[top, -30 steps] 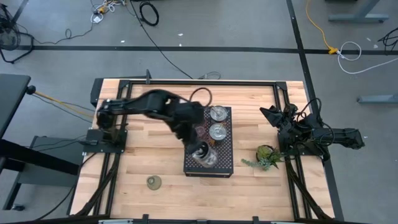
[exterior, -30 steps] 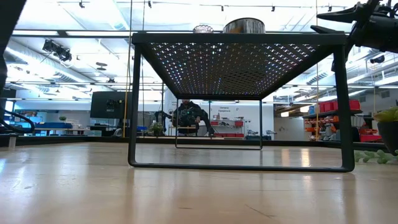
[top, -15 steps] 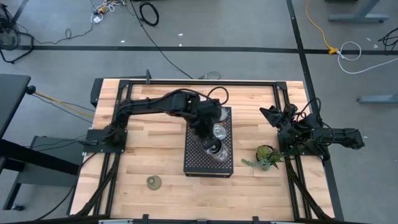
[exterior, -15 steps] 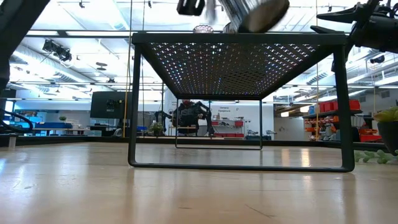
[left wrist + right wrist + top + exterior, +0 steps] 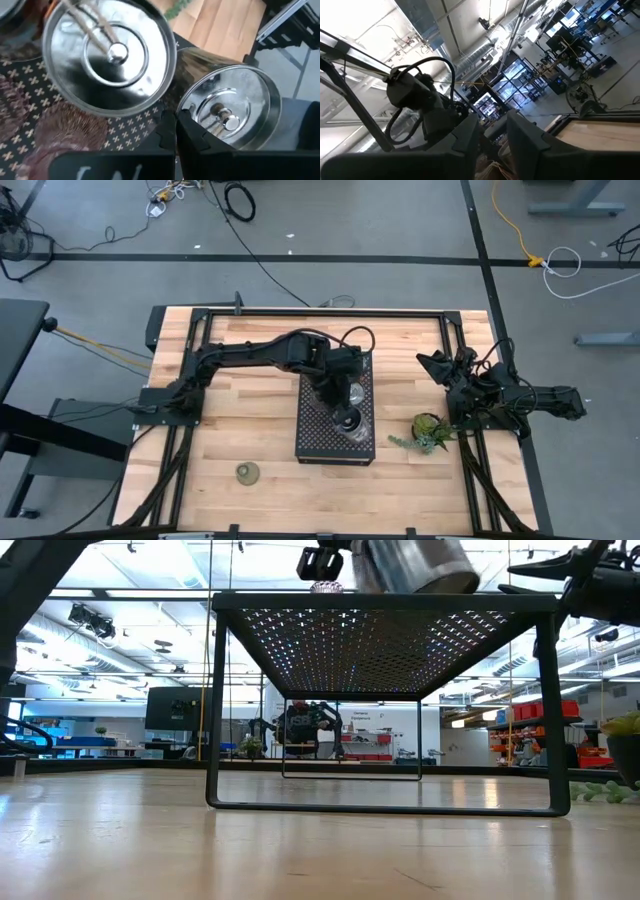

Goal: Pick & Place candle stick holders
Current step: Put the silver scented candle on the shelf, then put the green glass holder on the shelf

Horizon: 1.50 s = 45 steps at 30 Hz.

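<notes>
A black perforated stand [image 5: 310, 442] stands mid-table. Two silvery candle stick holders stand on its top: one [image 5: 352, 392] in the middle, also in the left wrist view [image 5: 110, 55], and one [image 5: 352, 362] at the far end, partly under my arm. My left gripper [image 5: 338, 408] is shut on a third silvery holder [image 5: 347, 421] just over the stand's near right part. An olive-green holder [image 5: 247, 472] stands on the table at the near left. My right gripper [image 5: 438, 368] is open and empty at the table's right edge. Pinkish-red holders show on the stand in the left wrist view. My left gripper pinches the silvery holder's rim [image 5: 186, 106] between its two fingers, one finger inside the cup and one outside. The fingers come slanting down from the far left. In the low view the holder [image 5: 415, 565] is tilted, its base just above the stand's top.
A small green potted plant [image 5: 428, 430] stands right of the stand, close to my right arm. Black frame rails [image 5: 320, 312] run along the table's edges. Bare wood lies left of and in front of the stand.
My left gripper has carried the silvery holder from the stand's near left toward the right and down, close to the stand's top beside the middle holder. The holder has tipped and stays in the hold. My left arm's elbow has swung toward the table's right.
</notes>
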### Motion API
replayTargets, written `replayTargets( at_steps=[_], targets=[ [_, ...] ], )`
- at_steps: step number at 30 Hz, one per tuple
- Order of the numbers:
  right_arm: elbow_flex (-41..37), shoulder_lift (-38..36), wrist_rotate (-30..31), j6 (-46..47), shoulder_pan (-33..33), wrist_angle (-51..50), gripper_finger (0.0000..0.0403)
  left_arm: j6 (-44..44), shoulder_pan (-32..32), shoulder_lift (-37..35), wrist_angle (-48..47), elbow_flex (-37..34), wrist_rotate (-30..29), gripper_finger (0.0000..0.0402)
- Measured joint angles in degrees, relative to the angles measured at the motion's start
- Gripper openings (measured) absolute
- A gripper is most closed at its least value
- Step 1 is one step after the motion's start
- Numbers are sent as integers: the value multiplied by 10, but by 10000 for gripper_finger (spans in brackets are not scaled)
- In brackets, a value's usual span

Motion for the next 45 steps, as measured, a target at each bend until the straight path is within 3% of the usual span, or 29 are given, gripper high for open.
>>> replayTargets(
  at_steps=[23, 35, 45],
  targets=[
    [0, 0, 0, -2, 0, -4, 100, 6, 3, 6, 7, 0, 19, 17],
    [0, 0, 0, -2, 0, -4, 100, 5, 4, 6, 49, 0, 14, 87],
    [0, 0, 0, -1, 0, -3, 100, 3, 20, -12, 86, 4, 59, 88]
  ],
)
